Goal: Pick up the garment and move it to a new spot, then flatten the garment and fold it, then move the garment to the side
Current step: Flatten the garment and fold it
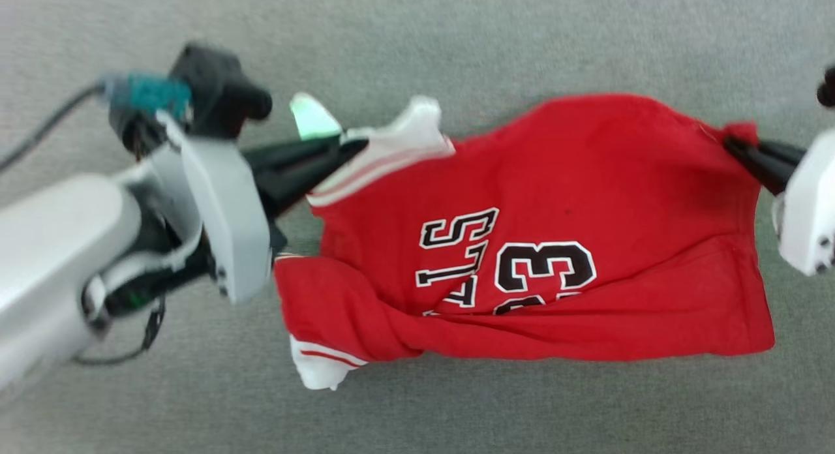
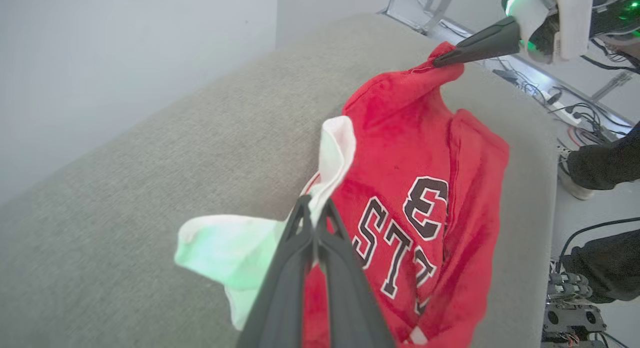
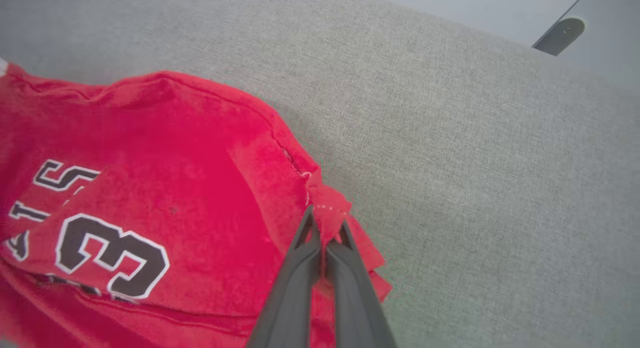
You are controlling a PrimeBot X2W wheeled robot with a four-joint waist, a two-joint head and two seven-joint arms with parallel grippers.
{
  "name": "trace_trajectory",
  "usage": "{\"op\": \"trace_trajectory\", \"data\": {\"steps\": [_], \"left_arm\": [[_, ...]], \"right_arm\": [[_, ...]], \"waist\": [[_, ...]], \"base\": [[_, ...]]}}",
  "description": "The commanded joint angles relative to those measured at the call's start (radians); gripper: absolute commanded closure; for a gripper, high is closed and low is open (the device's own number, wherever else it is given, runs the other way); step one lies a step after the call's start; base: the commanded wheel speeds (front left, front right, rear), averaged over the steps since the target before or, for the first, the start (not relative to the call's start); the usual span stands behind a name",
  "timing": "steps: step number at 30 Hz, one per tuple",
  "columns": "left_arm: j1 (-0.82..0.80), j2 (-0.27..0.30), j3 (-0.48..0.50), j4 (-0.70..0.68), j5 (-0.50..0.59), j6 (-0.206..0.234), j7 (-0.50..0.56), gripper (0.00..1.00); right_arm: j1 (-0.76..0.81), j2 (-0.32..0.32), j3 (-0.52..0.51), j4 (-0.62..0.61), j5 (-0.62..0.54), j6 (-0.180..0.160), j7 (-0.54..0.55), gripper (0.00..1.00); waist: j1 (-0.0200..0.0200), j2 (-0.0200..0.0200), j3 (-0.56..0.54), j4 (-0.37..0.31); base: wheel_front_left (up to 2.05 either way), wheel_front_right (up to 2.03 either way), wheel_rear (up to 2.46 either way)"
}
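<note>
The garment (image 1: 574, 199), a red jersey with white sleeves and a black "23", hangs stretched between my two grippers above the grey cloth surface (image 1: 456, 36). My left gripper (image 1: 349, 149) is shut on its white striped sleeve, seen close in the left wrist view (image 2: 315, 210) with the garment (image 2: 425, 153) beyond. My right gripper (image 1: 734, 142) is shut on a bunched red hem corner, its tips (image 3: 325, 228) pinching the garment (image 3: 175, 153). The lower half sags in folds, hiding part of the lettering.
The grey cloth surface (image 3: 475, 138) spreads all round the garment. In the left wrist view its far edge (image 2: 545, 138) drops to a floor with cables (image 2: 580, 113), and a person's dark trouser leg and shoe (image 2: 595, 168) stand there.
</note>
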Motion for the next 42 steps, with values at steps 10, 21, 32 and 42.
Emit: {"op": "trace_trajectory", "data": {"steps": [10, 21, 32, 42], "left_arm": [[0.234, 0.153, 0.0, -0.187, 0.04, 0.002, -0.189, 1.0], [0.463, 0.202, 0.001, -0.181, 0.046, 0.018, -0.328, 1.0], [0.533, 0.071, 0.007, -0.015, 0.065, 0.006, -0.362, 1.0], [0.523, -0.021, 0.001, 0.116, 0.071, 0.003, -0.357, 1.0]], "right_arm": [[0.338, -0.033, -0.181, -0.166, 0.031, 0.0, -0.03, 1.0], [0.541, 0.033, -0.287, -0.205, 0.023, 0.0, -0.074, 1.0], [0.528, 0.074, -0.266, -0.085, -0.005, 0.0, -0.174, 1.0], [0.459, 0.097, -0.171, 0.104, -0.04, -0.004, -0.275, 1.0]], "waist": [[0.0, -0.0001, -0.082, 0.042], [0.0, -0.0001, -0.047, 0.036], [0.0, -0.0001, -0.003, 0.043], [0.0, -0.0001, 0.02, 0.036]], "base": [[0.0, 0.0, 0.0], [0.0, 0.0, 0.0], [0.0, 0.0, 0.0], [0.0, 0.0, 0.0]]}}
